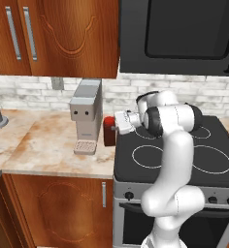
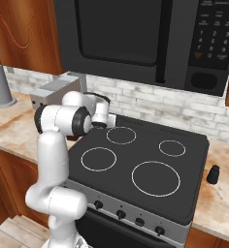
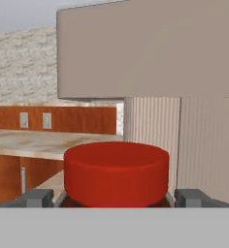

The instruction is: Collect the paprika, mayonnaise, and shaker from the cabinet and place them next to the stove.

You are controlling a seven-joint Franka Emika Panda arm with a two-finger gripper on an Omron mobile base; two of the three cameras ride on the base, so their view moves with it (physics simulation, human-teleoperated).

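The dark reddish-brown paprika jar with the bright red screw lid [image 1: 108,131] is seen left of centre in the left base view, standing on the marbled beige worktop [image 1: 43,145] between the grey box-shaped coffee machine [image 1: 86,114] and the left edge of the black flat stove with white ring burners [image 1: 172,155]. In the hand view the red lid sits low at centre, with the hand [image 3: 115,197] spread wide and one dark finger tip [image 3: 35,197] at each side of it; whether the tips touch the jar cannot be told. A risk is judged here: if the hand is drawn away sideways or on a tilt, a finger could catch the lid and tip the jar against the coffee machine or onto the cooktop. The tiny black tapered shaker [image 2: 213,174] is already set on the worktop at the right of the right base view, just beside the stove.
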